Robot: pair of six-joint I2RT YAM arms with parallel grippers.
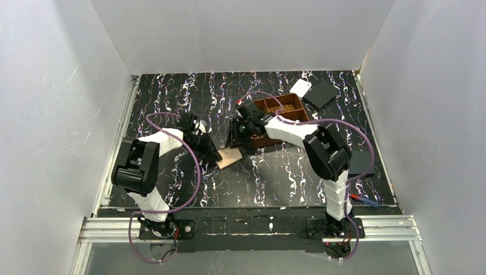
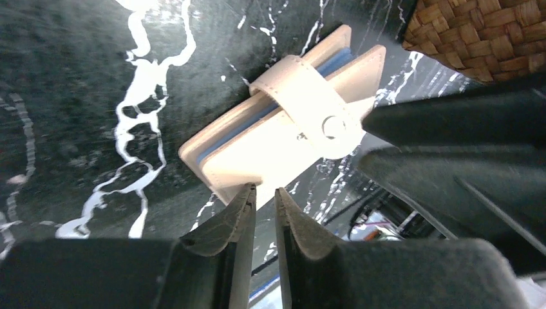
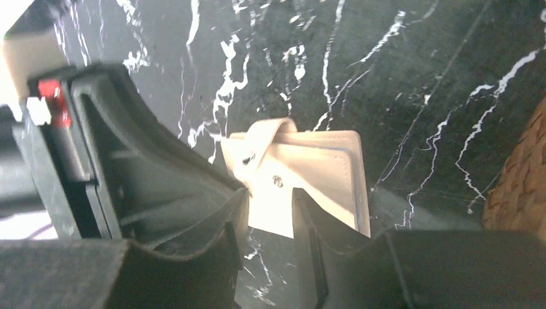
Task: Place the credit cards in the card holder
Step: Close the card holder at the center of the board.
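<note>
1. Two sets of jaws are working here, both right down at the card holder [image 2: 270, 151]. The left jaws sit at its edge with only a sliver of gap. I can't tell if they're actually pinching the leather or just touching it.
2. The right jaws are parted on the other side of it, close to the strap [image 3: 264, 138]. Nothing's clamped as far as I can see.
3. The card holder lies flat on the counter [image 2: 77, 77], folded shut, just beside the woven basket [image 2: 489, 32]. From the right wrist the strap looks popped off its stud. From the left wrist it lies across the fold, so I wouldn't swear either way.
4. Credit cards: can't spot them in any view.
5. My read is that we're at the opening step, with no card handled yet. The next move calls for one arm to pin a flap while the other peels the strap and top flap back. It should go gently, since a light wallet will probably skate on that slick counter. After that, card hunting.
</note>
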